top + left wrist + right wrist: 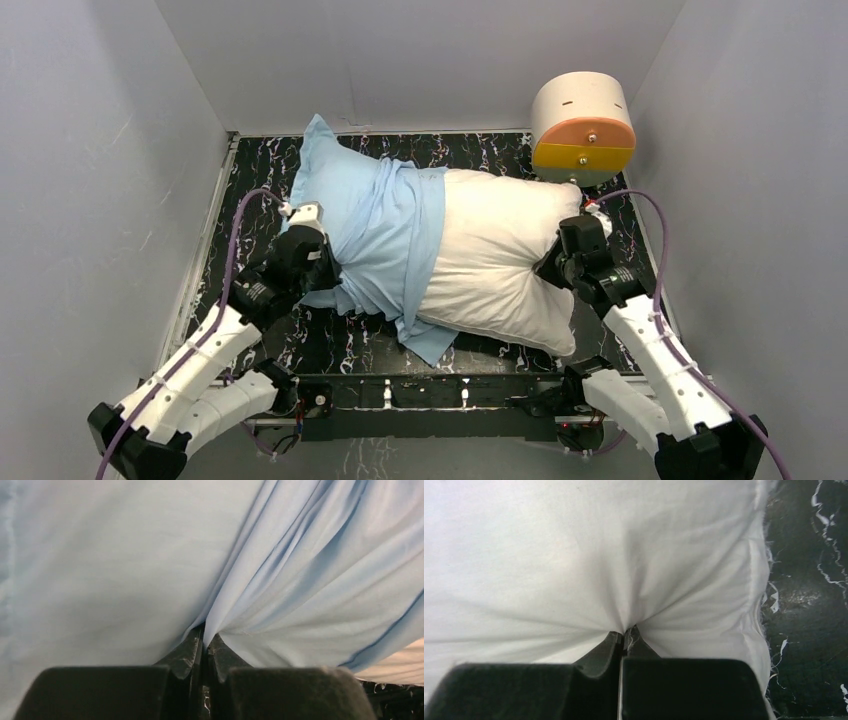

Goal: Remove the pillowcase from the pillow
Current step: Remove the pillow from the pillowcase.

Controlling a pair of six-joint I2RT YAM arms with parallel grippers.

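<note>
- Two grippers, each clamped on cloth, one at either end of the pillow; entries follow.
- Left gripper (205, 636): jaws pinched together on a fold of the pillowcase (385, 235). In the left wrist view we see light blue cloth in taut pleats fanning out from the tips.
- Right gripper (625, 634): jaws closed tight on a pinch of the pillow (505, 255). In the right wrist view we see white cloth puckered in creases that radiate from the tips, close to the pillow's seamed edge.
- Pillowcase: light blue, bunched and wrinkled, covering only the left half of the pillow. Its open edge runs across the pillow's middle. One loose corner trails onto the table (470, 150) at the near side, and another pokes up at the far left.
- Pillow: white and plump, lying across the middle of the table. Its right half is bare and dented where the right gripper holds its right end.
- Table: black with white marbling, showing around the pillow.
- Drum (583, 128): one, round, cream with an orange face, at the far right corner just beyond the pillow. We cannot tell whether the two touch.
- Cables (233, 255): purple, one along each arm.
- Walls (100, 150): plain pale grey, on three sides.
</note>
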